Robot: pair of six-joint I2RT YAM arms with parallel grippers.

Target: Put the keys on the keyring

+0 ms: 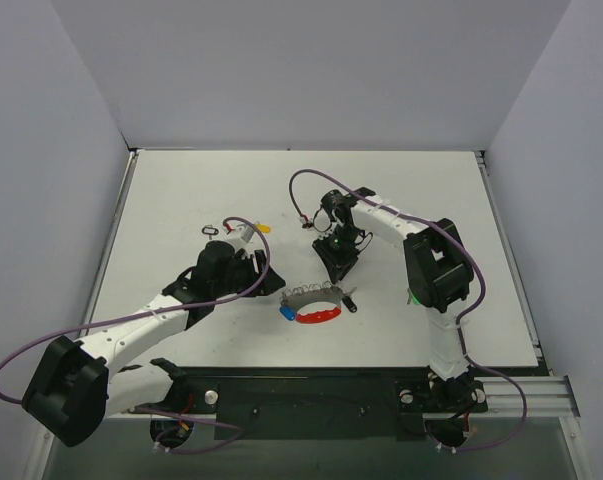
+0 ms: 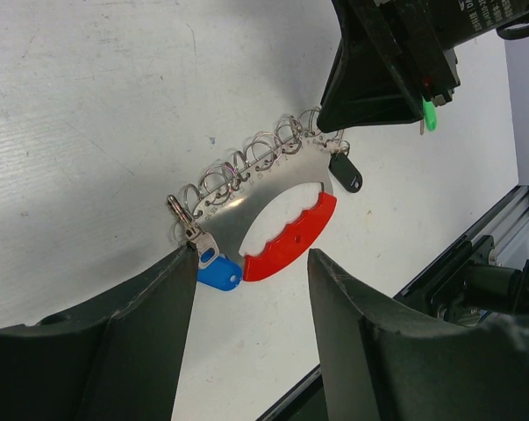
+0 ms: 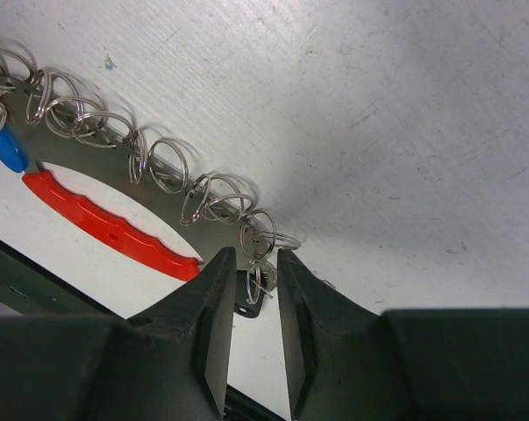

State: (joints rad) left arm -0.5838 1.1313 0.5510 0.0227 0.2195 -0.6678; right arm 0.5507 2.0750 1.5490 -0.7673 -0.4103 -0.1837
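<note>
1. While the left gripper hovers low over the table, its fingers stand spread wide with nothing between them.
2. Just beyond its fingertips lies the keyring, a silver plate edged with wire loops. Its red handle curves along the side nearest those tips.
3. The blue key sits at the keyring's end, just ahead of one finger of this gripper and hooked on by a small clasp.
4. The right gripper points down at the keyring's other end, facing the left gripper. Its fingers are drawn close, leaving only a slim gap.
5. A small end loop and the head of the black key lie in that gap. I cannot tell whether the pads press on them.
6. A green piece shows on the right gripper's outer side. I cannot tell whether it is a key.
7. What looks like a yellow key lies behind the left gripper's wrist, well apart from the keyring.
</note>
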